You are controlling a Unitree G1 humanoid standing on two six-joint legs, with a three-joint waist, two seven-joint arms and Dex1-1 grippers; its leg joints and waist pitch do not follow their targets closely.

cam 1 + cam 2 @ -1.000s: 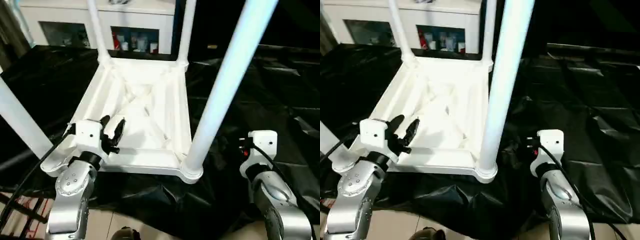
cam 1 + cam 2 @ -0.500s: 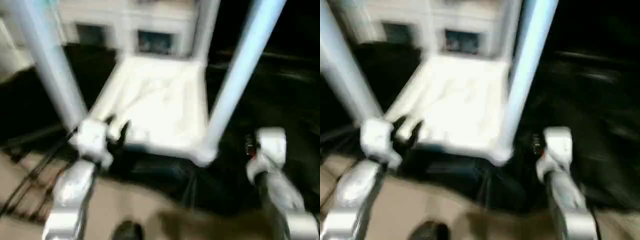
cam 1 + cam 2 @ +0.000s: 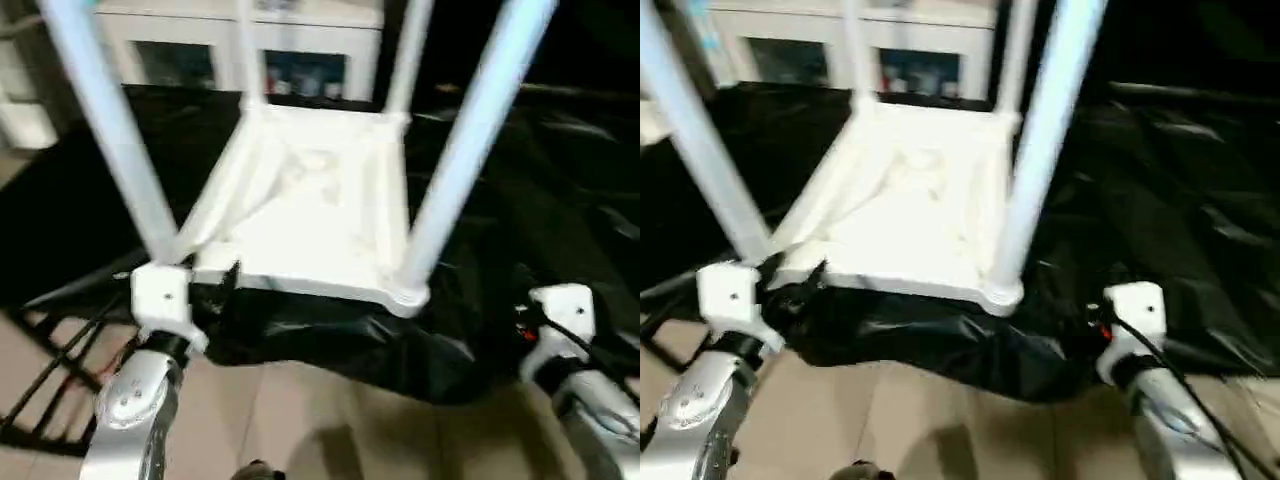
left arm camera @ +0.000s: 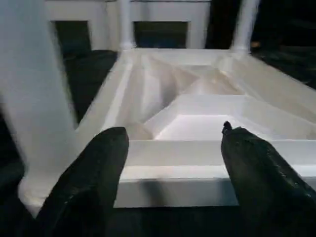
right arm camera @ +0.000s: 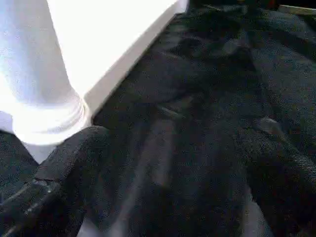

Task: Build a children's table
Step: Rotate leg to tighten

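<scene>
1. Head camera, left eye: I see the children's table (image 3: 320, 215) upside down on the black-draped work table (image 3: 560, 180), its ribbed underside facing up and four white legs rising from the corner sockets. The near-left leg (image 3: 105, 125) stands just beyond my left gripper (image 3: 222, 283), which sits at the tabletop's near edge beside that corner. The near-right leg (image 3: 470, 140) stands well left of my right wrist housing (image 3: 560, 315). A white cabinet (image 3: 290, 55) stands behind; items on its shelves carry no writing I can read.

2. Head camera, right eye: same scene. The black cloth hangs over the work table's near edge above a tan floor (image 3: 940, 420).

3. Left wrist camera: my left gripper (image 4: 173, 148) is spread, nothing between its black fingers (image 4: 94, 177); the tabletop's near rim (image 4: 177, 163) lies just ahead, the ribs beyond it.

4. Right wrist camera: my right gripper (image 5: 173, 163) is spread wide and empty over black cloth; the near-right corner socket (image 5: 47, 116) sits just beside one finger (image 5: 64, 163). I cannot tell whether they touch.
</scene>
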